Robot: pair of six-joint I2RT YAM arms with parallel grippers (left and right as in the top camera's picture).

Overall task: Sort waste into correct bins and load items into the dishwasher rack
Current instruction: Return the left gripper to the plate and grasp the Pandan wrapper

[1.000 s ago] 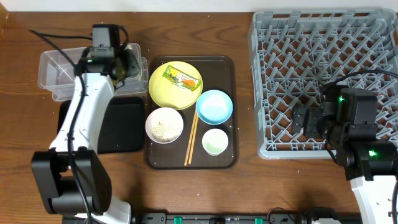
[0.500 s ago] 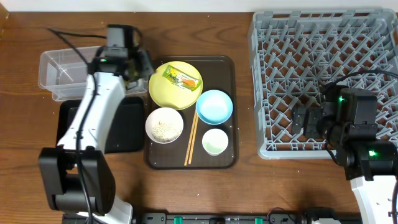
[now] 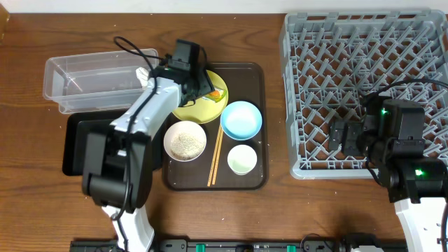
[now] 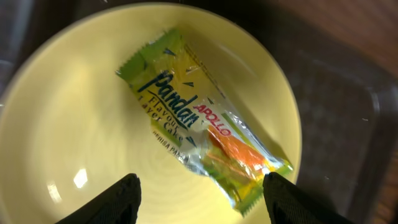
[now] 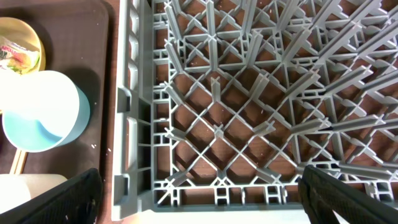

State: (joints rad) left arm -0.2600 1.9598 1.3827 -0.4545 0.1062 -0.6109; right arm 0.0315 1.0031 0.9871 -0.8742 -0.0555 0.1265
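Observation:
The green-and-orange wrapper point(image 4: 199, 134) lies on the round yellow plate point(image 4: 74, 124) on the dark brown serving tray point(image 3: 257, 77). My left gripper point(image 4: 199, 202) is open just above the plate, its fingers on either side of the wrapper's lower end; overhead it point(image 3: 198, 85) covers part of the plate point(image 3: 189, 110). The light blue bowl point(image 3: 241, 119), the pale bowl with rice grains point(image 3: 185, 140), the small cup point(image 3: 242, 159) and the chopsticks point(image 3: 215, 157) sit on the tray. My right gripper point(image 3: 348, 134) is open and empty over the grey rack point(image 3: 364, 63). A crumpled white scrap shows at the right end of the clear tub.
The clear plastic tub point(image 3: 91, 80) stands at the back left, with the shallow black tray point(image 3: 80, 140) in front of it. In the right wrist view the rack's near wall point(image 5: 134, 124) stands beside the blue bowl point(image 5: 43, 118).
My left arm has swung right from over the clear tub to over the yellow plate and wrapper. The right arm has not moved.

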